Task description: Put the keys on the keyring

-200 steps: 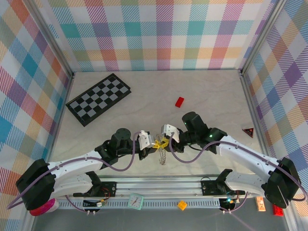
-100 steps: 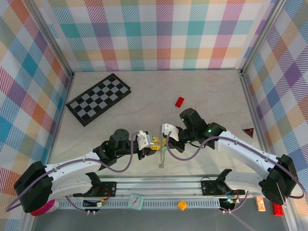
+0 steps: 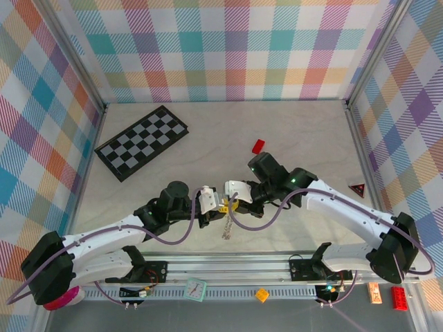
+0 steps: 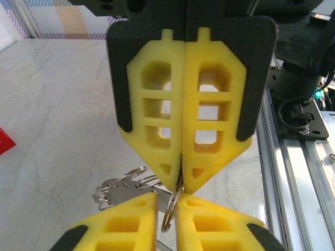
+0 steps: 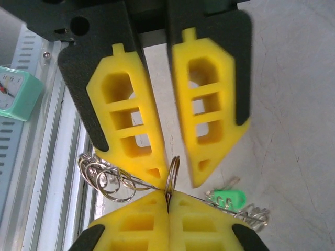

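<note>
A silver split ring of the keyring (image 5: 175, 158) is held above the table between both grippers. My right gripper (image 5: 168, 194) is shut on its lower edge. My left gripper (image 5: 178, 180) faces it, open by a narrow gap, with the ring standing between its fingers. From the left wrist, the ring (image 4: 168, 212) sits in the gap of my left gripper (image 4: 166, 201), and the right gripper (image 4: 181, 185) pinches it from above. A bunch of small rings (image 5: 99, 175) and the green-headed key (image 5: 226, 198) hang on either side. In the top view the chain (image 3: 226, 229) dangles below the grippers.
A black-and-grey chequerboard (image 3: 142, 142) lies at the back left and a small red block (image 3: 258, 146) behind the grippers. A red triangle (image 3: 357, 189) sits by the right wall. The metal rail (image 3: 228, 266) with a teal clock (image 3: 195, 289) runs along the near edge.
The two grippers have stayed nearly in place, and the hanging chain has shifted slightly left. The right gripper has closed on the ring. The left gripper has opened a little around it.
</note>
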`<state>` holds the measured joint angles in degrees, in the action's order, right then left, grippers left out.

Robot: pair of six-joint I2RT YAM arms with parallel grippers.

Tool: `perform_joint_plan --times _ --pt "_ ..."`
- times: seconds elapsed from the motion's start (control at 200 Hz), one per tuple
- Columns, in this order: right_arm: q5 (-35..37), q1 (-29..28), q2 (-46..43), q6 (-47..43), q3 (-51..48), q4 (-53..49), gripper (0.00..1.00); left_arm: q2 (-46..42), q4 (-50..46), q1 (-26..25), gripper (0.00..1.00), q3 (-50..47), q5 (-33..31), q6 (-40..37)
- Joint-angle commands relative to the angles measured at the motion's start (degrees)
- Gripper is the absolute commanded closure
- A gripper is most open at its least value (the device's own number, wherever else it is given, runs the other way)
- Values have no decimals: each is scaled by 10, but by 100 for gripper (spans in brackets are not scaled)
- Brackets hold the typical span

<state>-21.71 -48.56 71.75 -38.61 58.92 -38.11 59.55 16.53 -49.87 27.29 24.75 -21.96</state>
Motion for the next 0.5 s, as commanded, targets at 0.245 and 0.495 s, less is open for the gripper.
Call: perform_joint_plan --times 0.245,0.495 --pt "-3 16 -65 92 -56 80 71 -9 10 -4 100 2 13 -7" --pt "-29 21 -107 201 -114 128 61 -9 53 -3 100 -15 9 -2"
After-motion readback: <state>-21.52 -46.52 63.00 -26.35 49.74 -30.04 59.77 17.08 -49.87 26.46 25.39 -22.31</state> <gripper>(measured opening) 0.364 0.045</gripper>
